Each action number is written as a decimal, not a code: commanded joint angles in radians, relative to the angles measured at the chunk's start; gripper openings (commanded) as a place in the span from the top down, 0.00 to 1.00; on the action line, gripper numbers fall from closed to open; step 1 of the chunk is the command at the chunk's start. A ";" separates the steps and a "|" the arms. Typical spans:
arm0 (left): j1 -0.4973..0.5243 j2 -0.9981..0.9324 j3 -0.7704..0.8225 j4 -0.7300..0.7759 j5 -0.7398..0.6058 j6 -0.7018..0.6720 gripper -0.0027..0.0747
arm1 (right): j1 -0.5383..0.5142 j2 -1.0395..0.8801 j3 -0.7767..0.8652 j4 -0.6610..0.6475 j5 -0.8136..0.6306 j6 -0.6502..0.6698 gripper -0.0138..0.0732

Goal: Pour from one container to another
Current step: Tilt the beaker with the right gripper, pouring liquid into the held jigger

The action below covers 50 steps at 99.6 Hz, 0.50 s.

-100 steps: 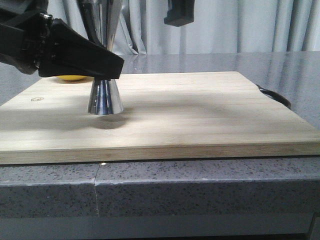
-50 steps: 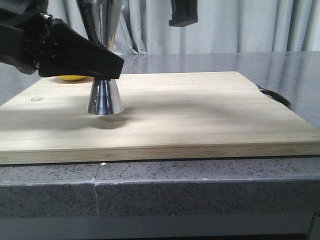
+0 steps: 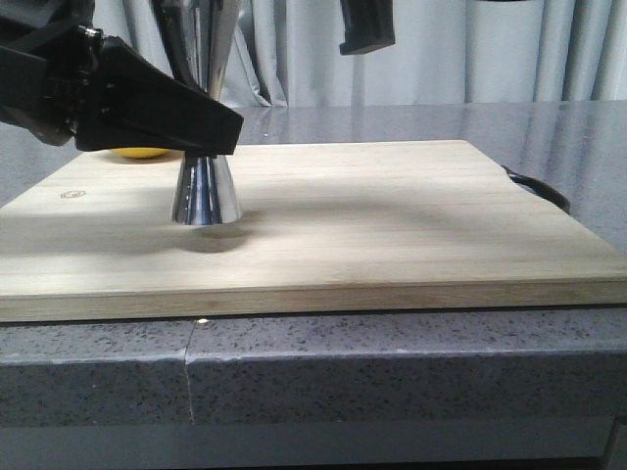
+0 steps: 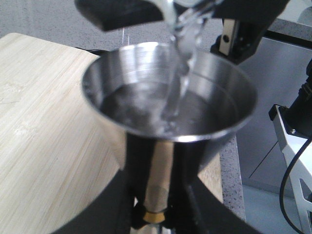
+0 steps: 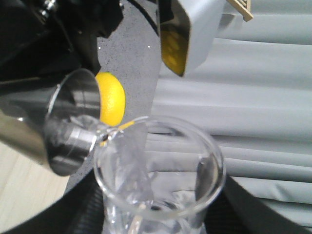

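My left jaws point(image 4: 158, 204) are clamped on the jigger's point(image 3: 206, 191) narrow gold waist, holding it upright just above the left part of the cutting board point(image 3: 392, 225), so the stream cannot tip it. My right jaws point(image 5: 156, 224) grip the glass beaker point(image 5: 161, 165) around its body, tilted above the jigger with its lip over the open cup, so the water point(image 4: 183, 63) falls inside the rim. The lemon point(image 5: 111, 97) lies behind the jigger, out of the way.
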 commanded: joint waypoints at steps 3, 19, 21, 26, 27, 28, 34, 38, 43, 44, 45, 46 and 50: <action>-0.008 -0.027 -0.028 -0.068 0.097 -0.008 0.99 | -0.007 -0.039 -0.036 -0.022 -0.057 -0.001 0.53; -0.008 -0.027 -0.028 -0.068 0.097 -0.008 0.99 | -0.007 -0.039 -0.036 -0.022 -0.056 -0.001 0.53; -0.008 -0.027 -0.028 -0.068 0.097 -0.008 0.99 | -0.007 -0.039 -0.036 -0.022 -0.056 -0.001 0.53; -0.008 -0.027 -0.028 -0.068 0.097 -0.008 0.99 | -0.007 -0.039 -0.036 -0.022 -0.056 -0.001 0.53; -0.008 -0.027 -0.028 -0.068 0.097 -0.008 0.99 | -0.007 -0.039 -0.036 -0.022 -0.056 -0.001 0.53; -0.008 -0.027 -0.028 -0.068 0.097 -0.008 0.99 | -0.007 -0.039 -0.036 -0.022 -0.056 -0.001 0.53; -0.008 -0.027 -0.028 -0.068 0.097 -0.008 0.99 | -0.007 -0.039 -0.036 -0.020 -0.056 -0.001 0.53; -0.008 -0.027 -0.028 -0.068 0.097 -0.008 0.99 | -0.007 -0.039 -0.036 -0.020 -0.053 -0.001 0.53; -0.008 -0.027 -0.028 -0.068 0.097 -0.008 0.99 | -0.007 -0.039 -0.036 -0.012 -0.049 -0.001 0.53; -0.008 -0.027 -0.028 -0.068 0.097 -0.008 0.99 | -0.007 -0.039 -0.036 -0.009 -0.049 -0.001 0.53; -0.008 -0.027 -0.028 -0.068 0.097 -0.008 0.99 | -0.007 -0.039 -0.036 -0.004 -0.049 -0.001 0.53; -0.008 -0.027 -0.028 -0.068 0.097 -0.008 0.99 | -0.007 -0.039 -0.036 -0.001 -0.046 -0.001 0.53; -0.008 -0.027 -0.028 -0.068 0.097 -0.008 0.99 | -0.007 -0.039 -0.036 0.019 -0.041 -0.001 0.53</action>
